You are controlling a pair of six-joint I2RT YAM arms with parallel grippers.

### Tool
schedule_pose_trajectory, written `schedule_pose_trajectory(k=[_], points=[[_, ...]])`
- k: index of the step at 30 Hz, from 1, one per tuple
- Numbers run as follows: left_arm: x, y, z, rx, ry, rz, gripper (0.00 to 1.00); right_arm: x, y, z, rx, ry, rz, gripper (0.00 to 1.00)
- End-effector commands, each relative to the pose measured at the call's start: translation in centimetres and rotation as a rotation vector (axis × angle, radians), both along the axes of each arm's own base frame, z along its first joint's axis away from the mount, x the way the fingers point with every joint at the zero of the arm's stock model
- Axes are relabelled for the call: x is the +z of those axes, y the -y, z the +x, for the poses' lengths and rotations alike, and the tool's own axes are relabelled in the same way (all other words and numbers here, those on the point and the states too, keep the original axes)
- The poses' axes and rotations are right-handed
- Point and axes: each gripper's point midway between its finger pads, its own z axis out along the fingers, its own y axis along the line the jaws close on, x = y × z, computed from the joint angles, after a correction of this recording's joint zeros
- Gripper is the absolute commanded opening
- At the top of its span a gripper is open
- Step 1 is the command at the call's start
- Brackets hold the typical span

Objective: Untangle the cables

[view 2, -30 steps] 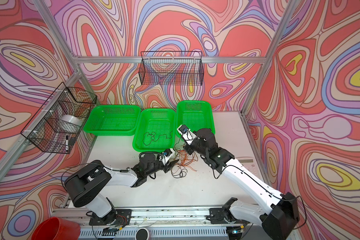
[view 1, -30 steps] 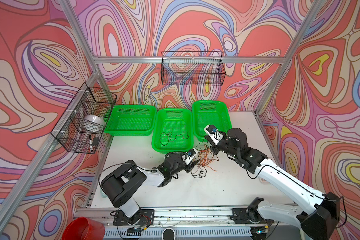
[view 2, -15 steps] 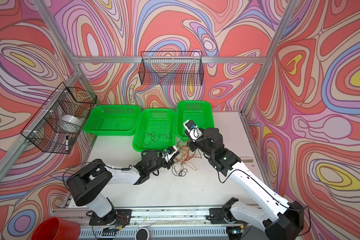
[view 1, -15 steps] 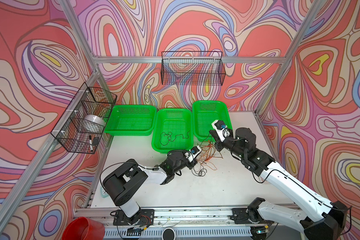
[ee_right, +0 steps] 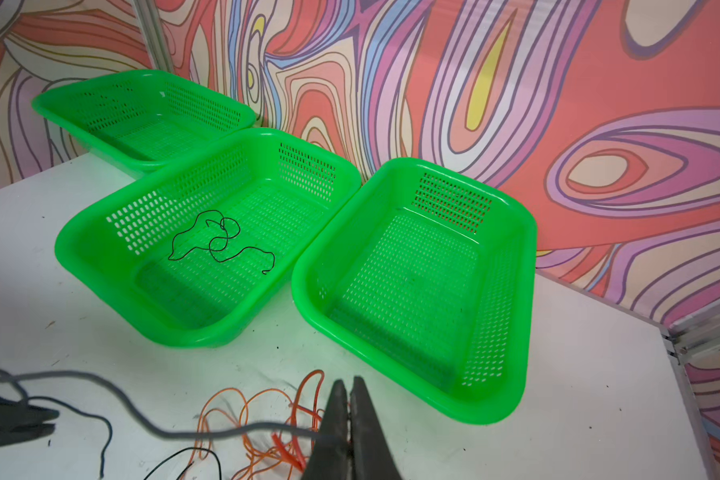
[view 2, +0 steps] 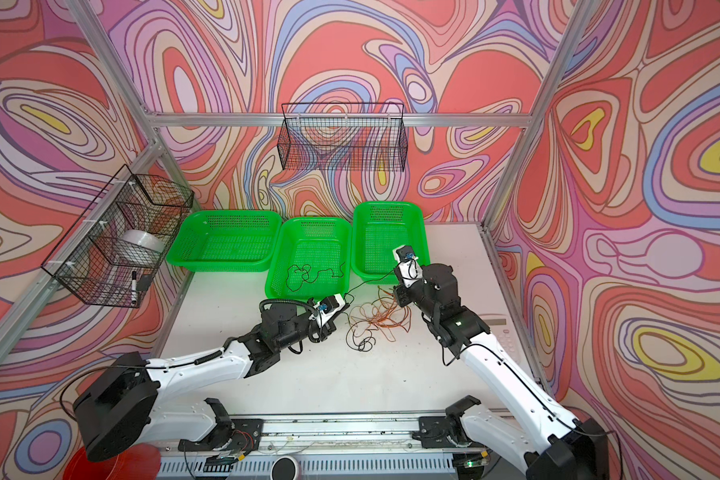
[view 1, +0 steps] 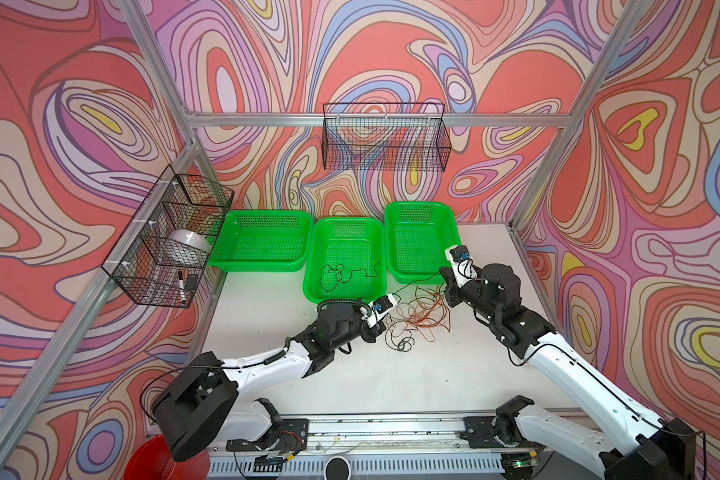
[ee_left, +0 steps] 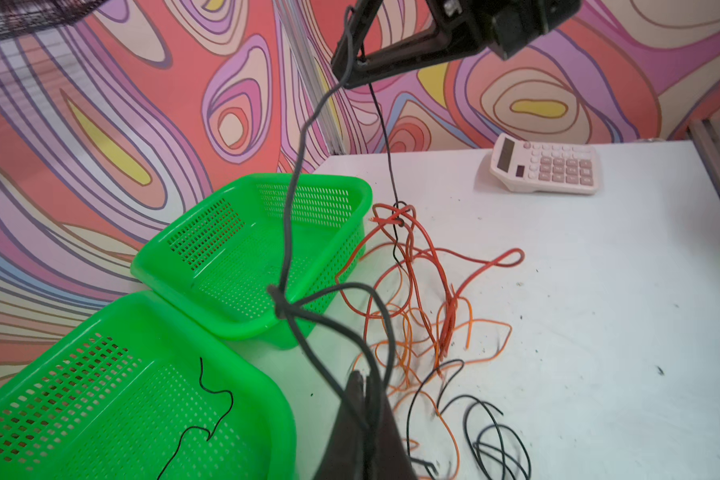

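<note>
Cable [view 1: 340, 277], black, in middle basket [view 1: 309, 266]

White tabletop [view 1: 371, 374] carries three green perforated plastic baskets at the rear (side by side): left basket [view 1: 267, 220], middle basket [view 1: 348, 226], right basket [view 1: 416, 212]. Pink calculator [ee_left: 545, 164] lies on the right side. One black wire basket [view 1: 385, 137] hangs on the rear wall, and a black wire rack [view 1: 167, 237] on the left wall. Red bucket [view 1: 142, 461] stands below the front edge.

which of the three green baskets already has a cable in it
The middle basket: a thin black cable lies in it; the left basket and right basket hold none.
</note>
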Motion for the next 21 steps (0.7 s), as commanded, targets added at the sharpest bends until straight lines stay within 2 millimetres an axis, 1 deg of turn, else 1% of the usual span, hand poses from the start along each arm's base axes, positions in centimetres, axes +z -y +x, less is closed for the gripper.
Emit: schedule_pose_trajectory(k=[1,2,4,5,7,8,9,13,16,18,21], points=[[-1.6,-0.2,-1.3,-0.067,-0.010,0.136,0.00,-2.6,-0.5,-1.6,0.073,-0.007,-0.008,0.00],[-1.6,-0.3,-1.2,-0.066,-0.004,0.154,0.00,-3.1,-0.4,-2.1,0.079,0.002,-0.001,0.00],[-1.6,-0.5,-1.2,-0.072,0.013,0.191,0.00,-3.6,-0.5,-3.1,0.107,0.022,0.014,0.00],[-1.5,-0.5,-1.2,-0.081,0.025,0.210,0.00,-3.5,-0.7,-3.6,0.129,0.036,0.022,0.08],[-1.5,-0.4,-1.4,-0.107,0.037,0.245,0.00,-3.2,-1.3,-4.7,0.194,0.053,0.027,0.29],[-1.3,-0.3,-1.6,-0.124,0.042,0.257,0.00,-3.0,-1.9,-5.3,0.243,0.063,0.027,0.34],[-1.2,-0.1,-1.7,-0.140,0.044,0.264,0.00,-2.8,-2.3,-5.7,0.281,0.072,0.030,0.38],[-0.6,0.6,-2.0,-0.194,0.042,0.274,0.00,-1.4,-4.9,-7.6,0.464,0.093,0.106,0.46],[-0.5,0.9,-2.1,-0.214,0.036,0.276,0.00,-0.4,-6.4,-8.2,0.561,0.092,0.175,0.50],[-0.3,0.9,-2.1,-0.220,0.037,0.277,0.00,0.0,-7.0,-8.1,0.590,0.071,0.203,0.53],[-0.3,1.1,-2.2,-0.236,0.040,0.281,0.00,0.7,-7.6,-7.3,0.593,0.062,0.248,0.55]])
